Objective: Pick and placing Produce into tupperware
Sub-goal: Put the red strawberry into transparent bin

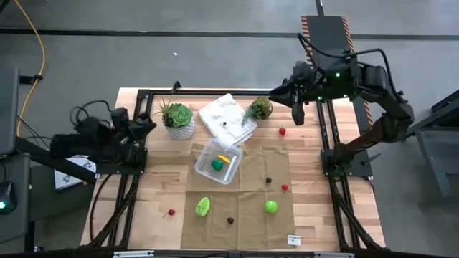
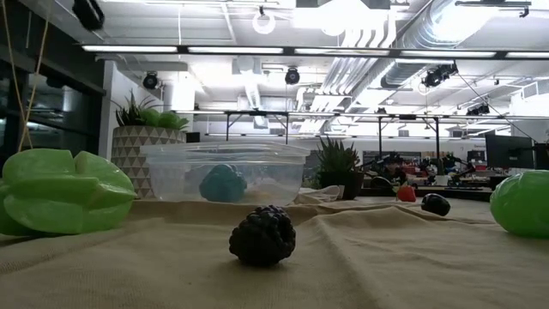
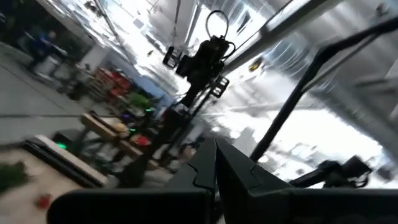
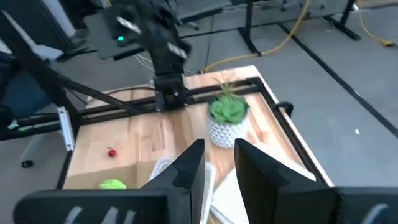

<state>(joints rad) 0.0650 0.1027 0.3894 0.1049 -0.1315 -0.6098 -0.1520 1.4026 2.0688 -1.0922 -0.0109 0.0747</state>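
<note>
Cloth-borne green produce (image 1: 203,207), long axis upright

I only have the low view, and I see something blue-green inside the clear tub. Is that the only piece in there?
Observer: No. From above, the tupperware holds a green piece and a yellow-orange piece.
Operator: Where are the arms? I see neither.
Observer: The right tool hangs over the table's back right, beside the small potted plant, with its fingers apart and empty.
Operator: And the left?
Observer: The left tool is moving, shut, at the table's left edge.
</note>
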